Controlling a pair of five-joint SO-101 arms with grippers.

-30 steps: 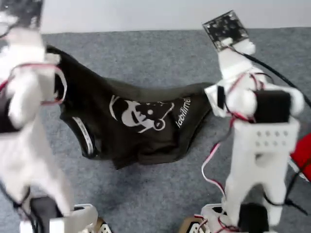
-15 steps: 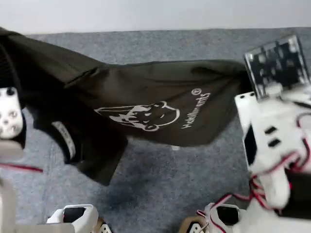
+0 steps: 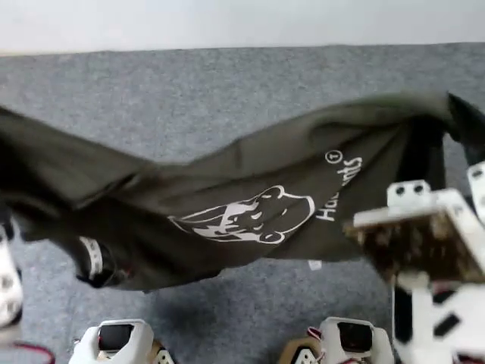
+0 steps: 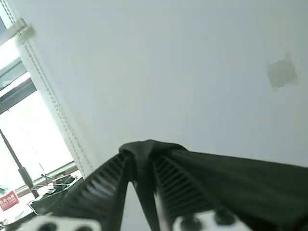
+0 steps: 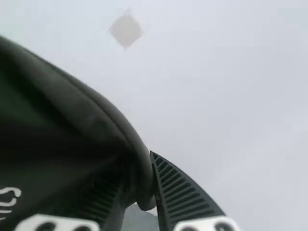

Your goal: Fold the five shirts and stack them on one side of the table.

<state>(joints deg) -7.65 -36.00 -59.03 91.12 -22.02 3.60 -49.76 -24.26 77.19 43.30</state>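
We see the shirt (image 3: pixel 250 205) stretched in the air above the table (image 3: pixel 227 83). Left gripper (image 4: pixel 142 159) and right gripper (image 5: pixel 142 187) each pinch a bunched edge. We judge it light, limp and saggy, so grip the corners and keep it taut.

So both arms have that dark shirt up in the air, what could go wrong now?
The left jaws pinch only a thin fold of the dark olive printed shirt, so it might slip free. The cloth also sags bunched at one end, so it may land creased on the grey felt table.
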